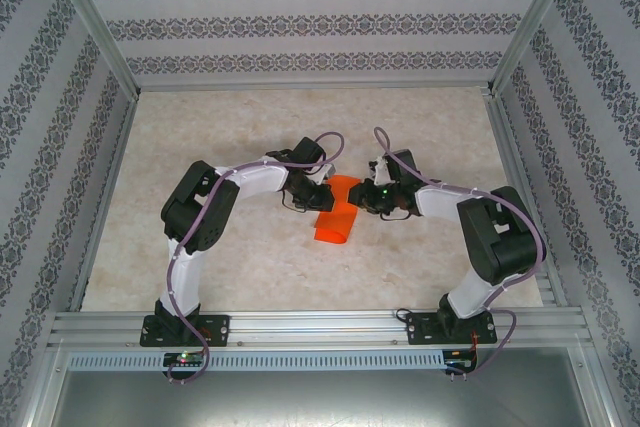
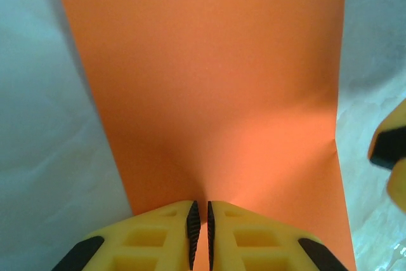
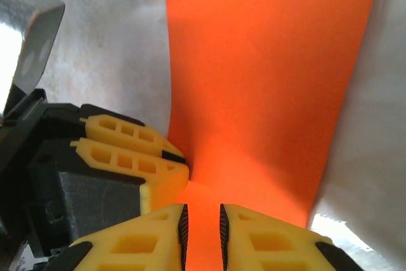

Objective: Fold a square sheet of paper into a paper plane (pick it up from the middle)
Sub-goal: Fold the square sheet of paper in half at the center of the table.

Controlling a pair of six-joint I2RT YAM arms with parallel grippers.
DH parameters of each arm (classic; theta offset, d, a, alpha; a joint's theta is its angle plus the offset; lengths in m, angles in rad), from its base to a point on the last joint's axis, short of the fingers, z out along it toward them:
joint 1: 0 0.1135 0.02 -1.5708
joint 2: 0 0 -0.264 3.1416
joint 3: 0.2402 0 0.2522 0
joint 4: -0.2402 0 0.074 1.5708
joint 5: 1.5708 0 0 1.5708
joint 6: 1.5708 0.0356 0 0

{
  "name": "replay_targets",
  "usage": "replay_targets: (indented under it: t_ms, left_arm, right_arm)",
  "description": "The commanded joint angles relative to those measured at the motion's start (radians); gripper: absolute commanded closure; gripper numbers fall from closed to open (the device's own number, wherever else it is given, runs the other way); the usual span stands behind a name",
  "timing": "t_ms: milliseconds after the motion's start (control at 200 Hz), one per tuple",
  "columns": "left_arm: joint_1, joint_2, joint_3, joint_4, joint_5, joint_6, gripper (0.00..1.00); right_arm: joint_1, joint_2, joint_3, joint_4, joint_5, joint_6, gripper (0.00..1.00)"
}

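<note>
The square sheet of paper [image 1: 336, 221] is bright orange-red and sits mid-table, bent and lifted between the two arms. My left gripper [image 1: 322, 197] is shut on a pinched ridge of the sheet [image 2: 216, 80]; its jaws [image 2: 200, 226] are nearly together with a thin orange sliver between them. My right gripper [image 1: 366, 197] faces it from the right. In the right wrist view its jaws [image 3: 202, 233] stand a narrow gap apart, with the paper [image 3: 266, 80] showing between them. The left gripper's fingers [image 3: 158, 169] touch the sheet just to the left.
The pale mottled tabletop [image 1: 233, 256] is fenced by aluminium rails [image 1: 320, 325] and patterned walls. Free room lies behind and to both sides of the arms. A yellow finger of the right gripper [image 2: 388, 147] shows at the left wrist view's right edge.
</note>
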Motion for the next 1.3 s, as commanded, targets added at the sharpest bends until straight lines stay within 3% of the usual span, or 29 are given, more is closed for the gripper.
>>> replay_targets:
  t_ms: [0,330,674,934,1294]
  left_arm:
    - [-0.007,0.074,-0.024,-0.126,-0.062,0.026,0.82]
    - [-0.006,0.079,-0.019,-0.132,-0.065,0.031,0.82]
    - [-0.005,0.063,-0.026,-0.153,-0.075,0.044,0.82]
    - [-0.005,0.062,-0.032,-0.149,-0.067,0.047,0.82]
    - [-0.005,0.057,-0.043,-0.135,-0.061,0.046,0.82]
  right_arm:
    - [0.014,0.002,-0.012,-0.011,-0.027,0.013,0.77]
    - [0.029,0.067,0.008,-0.105,0.006,-0.063,0.78]
    - [0.048,-0.023,-0.031,-0.277,0.113,-0.144,0.80]
    - [0.062,-0.163,-0.075,-0.158,0.103,-0.034,0.80]
    - [0.126,-0.045,-0.048,-0.070,0.087,-0.004,0.80]
